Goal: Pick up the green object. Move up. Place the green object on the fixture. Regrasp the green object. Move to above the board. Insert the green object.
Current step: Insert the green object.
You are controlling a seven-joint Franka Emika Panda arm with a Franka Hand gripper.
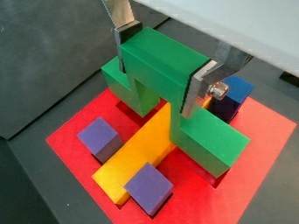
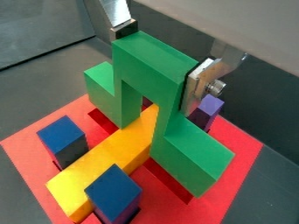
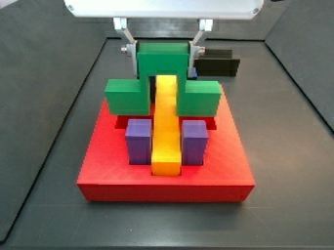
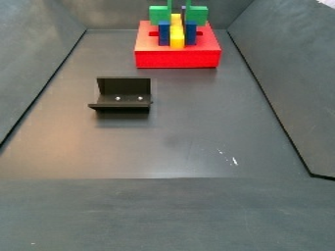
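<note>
We have the tool [image 1: 165, 63] closed on the raised centre of the green object [image 1: 158, 66], one silver finger [image 1: 121, 19] flat against each side of that centre, with no gap visible between plate and plastic in both wrist views. The tool sits directly over the board [image 3: 117, 171], and the green object hangs beneath it, straddling the yellow bar [image 3: 166, 122].

We judge the step in hand to be the insertion. To do it well we should descend straight down, keep the tool's grip firm, and let the green legs slide past the yellow bar without scraping it. In a side view the two lower green wings [image 3: 127, 97] sit either side of the bar, still above their slots, so the part is not yet seated. We should release only once downward travel stops, and open just enough to clear the centre.

The green object's long axis runs crosswise to the yellow bar, wing to wing beneath the tool, and its raised centre points straight up into the tool. The blue blocks [image 2: 61, 136] flank the bar below the tool. The fixture [image 4: 121, 95] stands well apart from the tool on the dark surface [image 4: 197, 137], empty.
</note>
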